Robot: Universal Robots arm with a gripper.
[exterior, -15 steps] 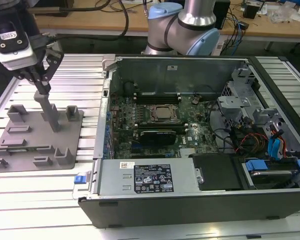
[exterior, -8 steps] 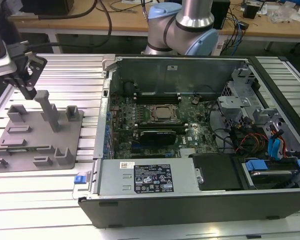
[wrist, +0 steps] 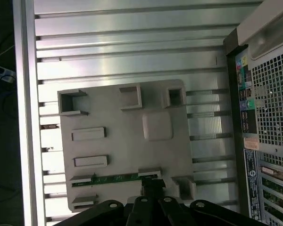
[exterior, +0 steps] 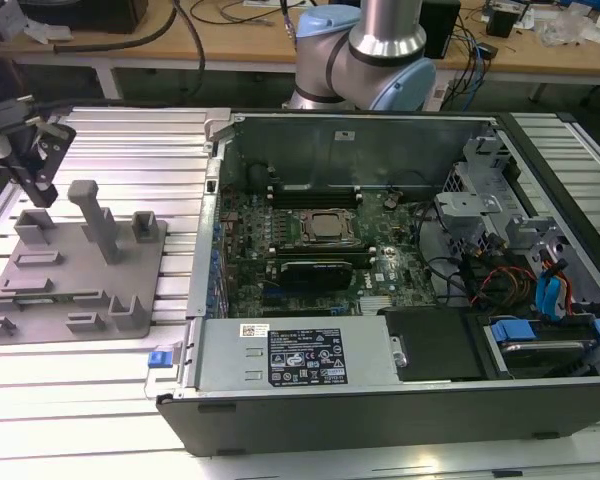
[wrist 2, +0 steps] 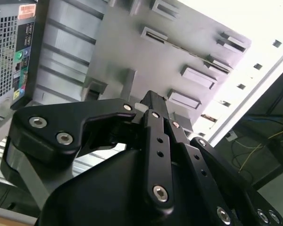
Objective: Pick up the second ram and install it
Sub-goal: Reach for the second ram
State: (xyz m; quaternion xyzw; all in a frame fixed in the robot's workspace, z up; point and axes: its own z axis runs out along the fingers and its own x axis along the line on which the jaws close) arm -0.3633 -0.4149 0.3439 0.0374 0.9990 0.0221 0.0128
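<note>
Black gripper [exterior: 40, 185] at exterior view's left, above grey fixture plate [exterior: 90, 285]; fingers drawn narrow, we see nothing held. Second ram [wrist: 115, 178] lies in plate slot in first wrist view, gripper tip over one end. Open computer case [exterior: 380, 400] at exterior view's right. We judge: pick-up not yet done, install all left.

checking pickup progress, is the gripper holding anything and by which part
Nothing looks held: the green ram stick lies in its slot on the grey fixture plate, with the gripper well above it.
</note>
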